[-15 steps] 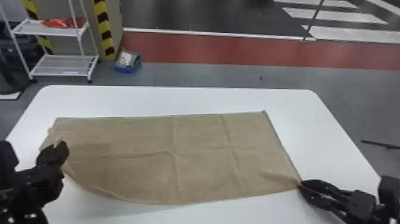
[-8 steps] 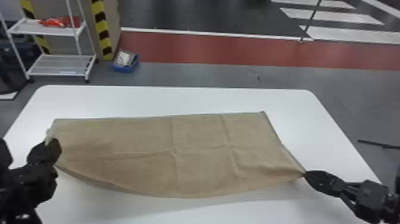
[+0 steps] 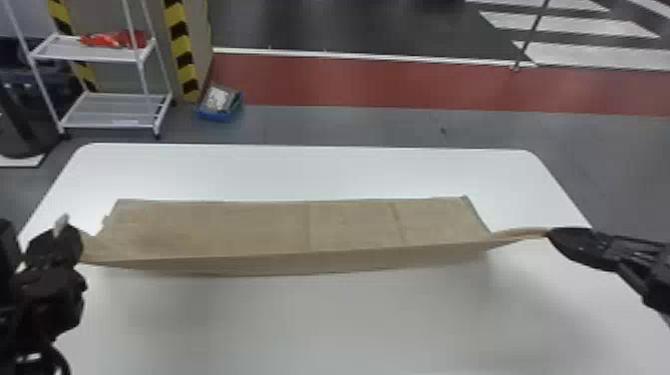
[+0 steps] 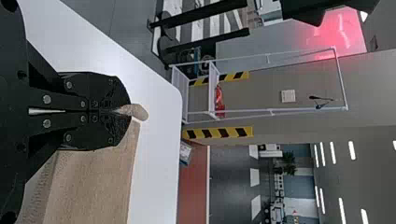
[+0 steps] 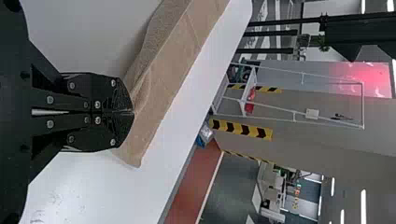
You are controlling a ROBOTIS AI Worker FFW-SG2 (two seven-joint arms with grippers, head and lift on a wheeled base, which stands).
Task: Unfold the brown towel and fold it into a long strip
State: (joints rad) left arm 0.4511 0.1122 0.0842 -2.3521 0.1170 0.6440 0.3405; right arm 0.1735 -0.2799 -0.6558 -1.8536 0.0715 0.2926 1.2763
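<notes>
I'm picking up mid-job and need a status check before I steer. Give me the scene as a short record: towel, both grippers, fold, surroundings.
towel: brown towel, far part flat on the white table, near side lifted
left gripper: fingers shut on the towel's near left corner
right gripper: fingers shut on the near right corner
fold: near edge raised, not laid over
behind table: white rack on the left, blue bin beside it
</notes>
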